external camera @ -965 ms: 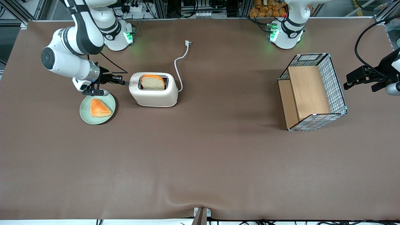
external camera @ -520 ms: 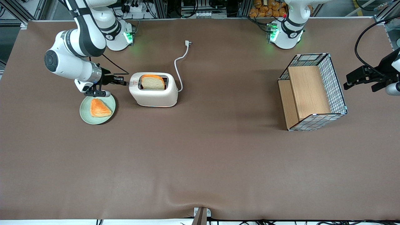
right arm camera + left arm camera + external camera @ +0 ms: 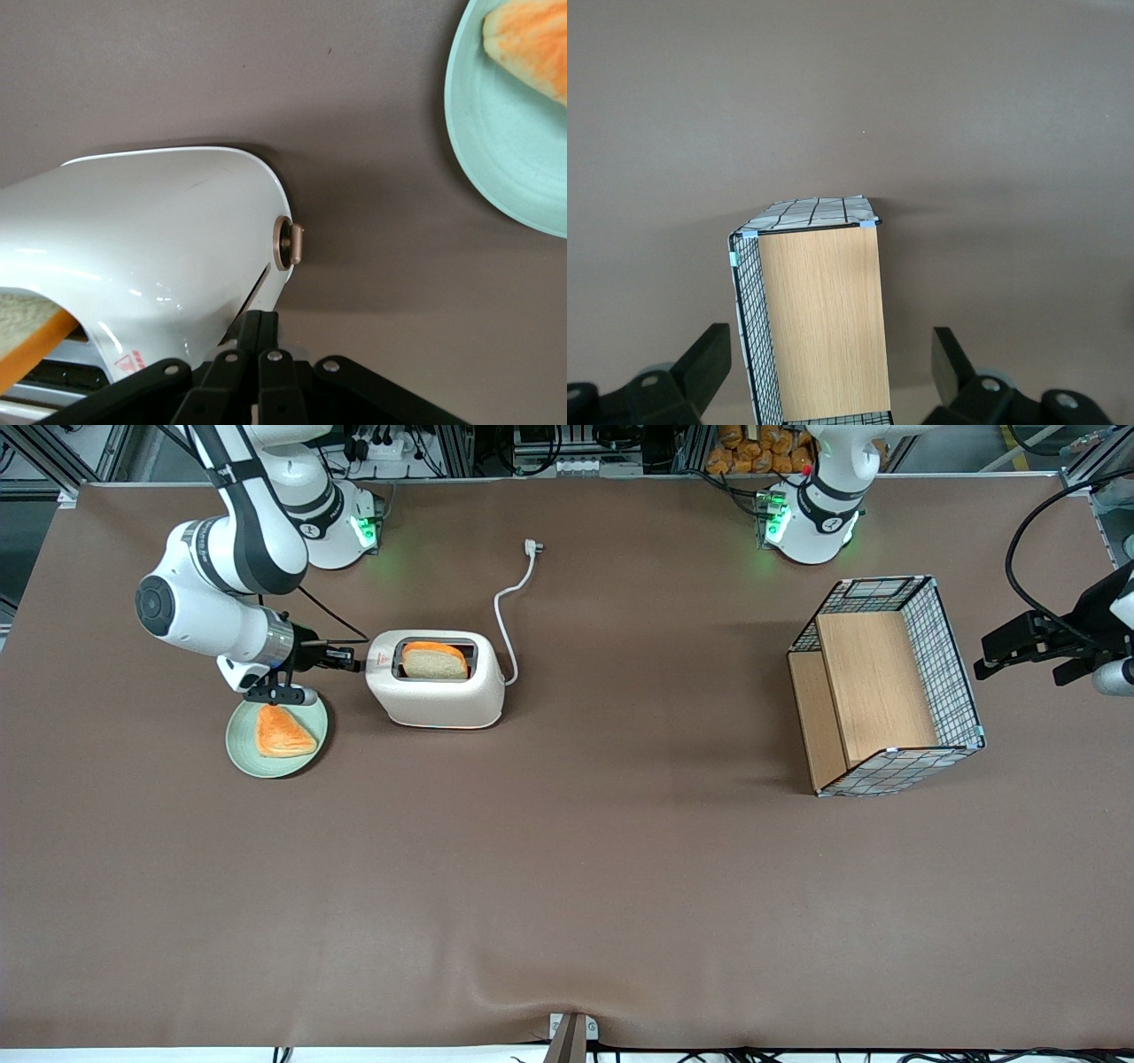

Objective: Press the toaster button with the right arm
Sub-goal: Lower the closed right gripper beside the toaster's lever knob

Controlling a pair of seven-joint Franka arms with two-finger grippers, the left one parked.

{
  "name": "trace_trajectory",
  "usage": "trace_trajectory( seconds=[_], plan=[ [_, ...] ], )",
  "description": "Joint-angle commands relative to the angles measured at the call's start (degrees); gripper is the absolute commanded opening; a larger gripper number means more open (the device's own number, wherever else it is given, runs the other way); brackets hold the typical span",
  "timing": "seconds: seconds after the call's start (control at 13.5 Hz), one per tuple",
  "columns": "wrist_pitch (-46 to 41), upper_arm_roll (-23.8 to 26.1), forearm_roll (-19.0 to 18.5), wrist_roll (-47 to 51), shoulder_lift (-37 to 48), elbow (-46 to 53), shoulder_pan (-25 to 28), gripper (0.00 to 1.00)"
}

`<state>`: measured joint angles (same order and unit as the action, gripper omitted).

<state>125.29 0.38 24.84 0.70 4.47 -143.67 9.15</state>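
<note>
Mint-green plate [image 3: 237,746] with a pastry [image 3: 282,731] sits nearest you on the brown tabletop [image 3: 567,868]. Just above it, your right arm [image 3: 213,607] holds its pincer [image 3: 356,664], fingers pressed together, against the toaster [image 3: 436,700] end where the toaster button [image 3: 363,664] juts; bread [image 3: 434,662] fills the slot.

- right arm [image 3: 208,593]: glossy white rounded segments, black bands, silver wrist ring
- gripper [image 3: 350,664]: slim, black, thin black cable, small silver screws, possibly rivets
- base: green light
</note>
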Motion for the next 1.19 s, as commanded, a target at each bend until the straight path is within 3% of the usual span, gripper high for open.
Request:
trace_trajectory(
  seconds=[0.0,1.11],
  plan=[
    [3.20,-0.21,1.52,-0.88,-0.34,-1.26,1.31,0.00],
    [9.62,-0.12,2.48,-2.63,-2.44,-3.90,2.72,0.00]
  ],
)
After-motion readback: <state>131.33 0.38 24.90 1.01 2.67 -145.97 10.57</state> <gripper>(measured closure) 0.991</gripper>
